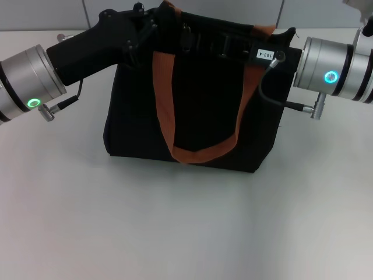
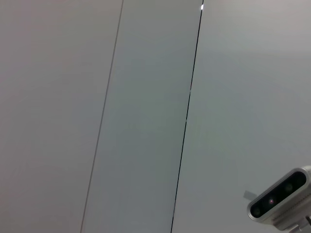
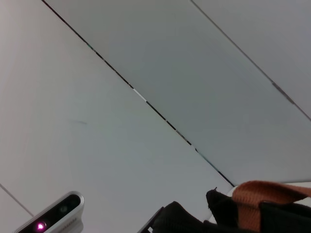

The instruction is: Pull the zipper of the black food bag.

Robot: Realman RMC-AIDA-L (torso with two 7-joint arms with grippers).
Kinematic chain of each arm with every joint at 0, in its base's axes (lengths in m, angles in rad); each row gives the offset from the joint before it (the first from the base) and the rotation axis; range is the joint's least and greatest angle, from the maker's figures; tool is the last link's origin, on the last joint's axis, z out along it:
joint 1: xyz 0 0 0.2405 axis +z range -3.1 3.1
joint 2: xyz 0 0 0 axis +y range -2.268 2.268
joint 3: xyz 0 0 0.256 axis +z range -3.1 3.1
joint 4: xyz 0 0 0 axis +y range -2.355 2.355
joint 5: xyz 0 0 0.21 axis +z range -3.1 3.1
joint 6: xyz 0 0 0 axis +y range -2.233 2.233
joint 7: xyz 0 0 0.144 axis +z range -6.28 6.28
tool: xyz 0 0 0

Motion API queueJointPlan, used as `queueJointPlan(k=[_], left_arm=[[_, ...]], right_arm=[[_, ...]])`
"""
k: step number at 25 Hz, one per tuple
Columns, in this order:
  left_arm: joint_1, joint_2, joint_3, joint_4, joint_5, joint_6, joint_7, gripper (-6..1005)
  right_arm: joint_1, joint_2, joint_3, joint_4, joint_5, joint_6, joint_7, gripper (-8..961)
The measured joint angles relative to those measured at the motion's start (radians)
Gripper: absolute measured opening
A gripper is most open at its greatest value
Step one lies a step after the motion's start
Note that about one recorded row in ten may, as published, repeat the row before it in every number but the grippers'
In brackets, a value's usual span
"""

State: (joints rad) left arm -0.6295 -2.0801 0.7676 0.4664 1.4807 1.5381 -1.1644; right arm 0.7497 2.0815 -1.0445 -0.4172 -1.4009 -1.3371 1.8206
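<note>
Head view shows the black food bag (image 1: 198, 111) standing upright on a white table (image 1: 175, 221), toward its far side. It is a boxy tote of matte woven fabric, with two orange-brown webbing handles (image 1: 166, 99); the near one hangs in a long loop down the front face, the other rises at the top edge. The zipper cannot be made out among the dark shapes along the top of the bag.

From the left, the left gripper (image 1: 148, 26) reaches in on a black, angular housing behind a silver cylindrical wrist with a green ring light, and its tip lies at the bag's upper left corner. Whether it is clenched or released cannot be told. From the right, the right gripper (image 1: 239, 44) lies across the upper right part of the bag, bearing a small white label, with a thin black cable looping below; its grasp is likewise hidden.

Right wrist view catches a corner of black fabric and orange webbing against pale wall panels (image 3: 146, 97).
</note>
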Motion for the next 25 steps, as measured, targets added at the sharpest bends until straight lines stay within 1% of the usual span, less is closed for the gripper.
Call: queueJointPlan(k=[12, 17, 20, 25], left_arm=[[-0.001, 0.000, -0.007, 0.000, -0.002, -0.012, 0.009, 19], [0.004, 0.000, -0.007, -0.002, -0.002, -0.014, 0.010, 19], [0.009, 0.000, -0.007, -0.002, -0.002, -0.015, 0.011, 19], [0.017, 0.000, -0.008, -0.007, -0.013, -0.015, 0.026, 19]], right_arm=[[-0.011, -0.002, 0.000, -0.008, -0.001, -0.015, -0.043, 1], [-0.012, -0.004, -0.006, -0.030, -0.004, -0.008, -0.013, 1], [-0.012, -0.010, -0.007, -0.036, -0.005, -0.005, 0.008, 1], [-0.012, -0.013, -0.007, -0.040, -0.024, 0.008, 0.030, 1]])
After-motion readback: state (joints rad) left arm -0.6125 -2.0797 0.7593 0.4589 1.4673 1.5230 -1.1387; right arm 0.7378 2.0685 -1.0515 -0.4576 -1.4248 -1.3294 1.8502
